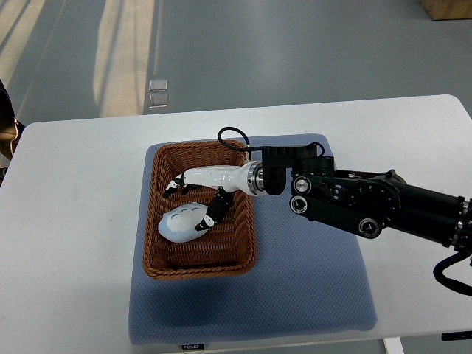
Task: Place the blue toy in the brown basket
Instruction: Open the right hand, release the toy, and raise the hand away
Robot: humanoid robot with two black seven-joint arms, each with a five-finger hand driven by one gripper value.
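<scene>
Wicker brown basket (157, 221) holds the blue toy (181, 223); placement step is at its end.
The toy lies at 7 o'clock on the basket floor. The right hand (198, 190) hangs over it, one finger touching the toy, the rest spread at 10 o'clock, gripping nothing. Next move, as judged: lift clear without dragging the toy. Count: one toy, one basket, one blue mat (317, 280), one white table (66, 221).

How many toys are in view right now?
1: the blue toy lies inside the brown basket, with the right hand over it. Another could be hidden beneath the hand.
</scene>
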